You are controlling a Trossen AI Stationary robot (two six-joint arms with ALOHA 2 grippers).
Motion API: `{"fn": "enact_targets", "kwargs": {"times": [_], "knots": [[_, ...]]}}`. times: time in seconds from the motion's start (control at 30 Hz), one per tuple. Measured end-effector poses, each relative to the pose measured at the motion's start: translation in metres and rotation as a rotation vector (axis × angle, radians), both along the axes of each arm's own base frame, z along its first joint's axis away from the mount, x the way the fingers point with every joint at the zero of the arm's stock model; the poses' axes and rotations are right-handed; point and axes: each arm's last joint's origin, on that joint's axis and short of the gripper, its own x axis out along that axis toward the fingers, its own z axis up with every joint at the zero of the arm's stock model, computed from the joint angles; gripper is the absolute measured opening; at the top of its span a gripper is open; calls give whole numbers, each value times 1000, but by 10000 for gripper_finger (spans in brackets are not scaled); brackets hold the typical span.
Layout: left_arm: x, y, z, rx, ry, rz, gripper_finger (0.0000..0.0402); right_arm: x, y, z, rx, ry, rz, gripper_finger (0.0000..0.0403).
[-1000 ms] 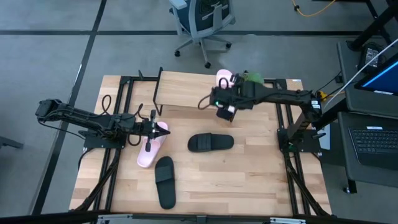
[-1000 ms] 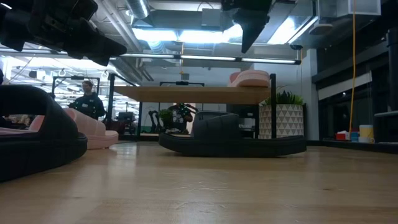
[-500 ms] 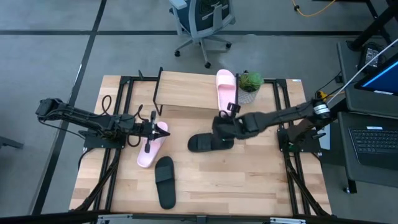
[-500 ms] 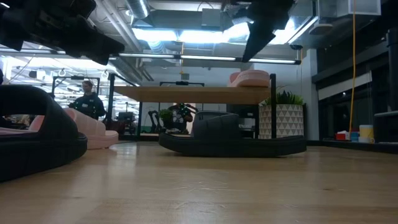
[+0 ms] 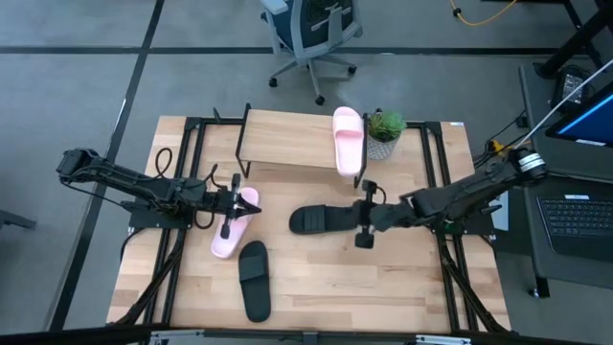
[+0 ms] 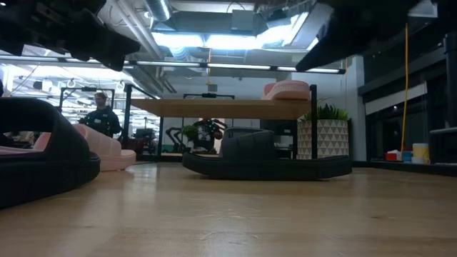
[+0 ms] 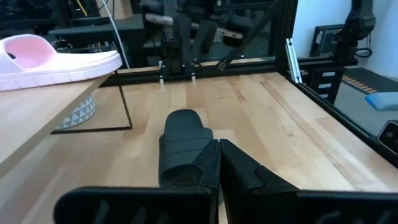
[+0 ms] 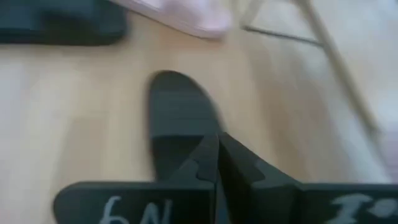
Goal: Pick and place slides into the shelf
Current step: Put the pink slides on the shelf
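Right gripper [image 5: 364, 222] is well above the middle of the table [image 5: 402, 278], over the near end of a black slide [image 5: 324, 218]; in the right wrist view its fingers [image 8: 208, 163] look pressed together, nothing between them, black slide straight ahead; not touching it as far as the high view shows.

Left gripper [image 5: 228, 203] is over the left-centre of the table, above the upper end of a pink slide [image 5: 233, 228]; fingers [image 7: 211, 165] together in the left wrist view, empty; contact with the pink slide cannot be told.

Shelf [image 5: 287, 142] stands at the table's far edge, middle; one pink slide [image 5: 348, 140] lies on the right end of its top, lengthwise across the plank, heel end overhanging the front edge slightly.

Second black slide [image 5: 254, 279] lies flat nearer the front edge, left of centre, just below the pink one on the table; the two are close, touching or not unclear.

Small potted plant [image 5: 385, 128] at the far edge, just right of the shelf.

Low view: black slide under the shelf line, person [image 6: 102, 113] in the room behind; office chair [image 5: 311, 34] on the floor beyond the table.
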Motion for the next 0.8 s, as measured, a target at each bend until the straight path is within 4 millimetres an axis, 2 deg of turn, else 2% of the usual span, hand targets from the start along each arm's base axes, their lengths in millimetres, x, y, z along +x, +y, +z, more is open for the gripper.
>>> {"fn": "enact_targets", "kwargs": {"times": [0.1,0.37,0.47,0.7,0.8], "knots": [[0,0,0,32,-4,-2,0,-10,-1,-13,36,-91,83,15],[2,-1,11,55,-15,-8,0,-27,-5,-42,66,-225,126,5],[4,-4,22,75,80,7,0,-30,-7,-47,58,-264,139,14],[0,-10,58,77,327,174,0,-34,-8,-52,42,-274,148,15],[-2,-15,63,82,390,183,0,-34,-8,-52,27,-271,155,8]]}}
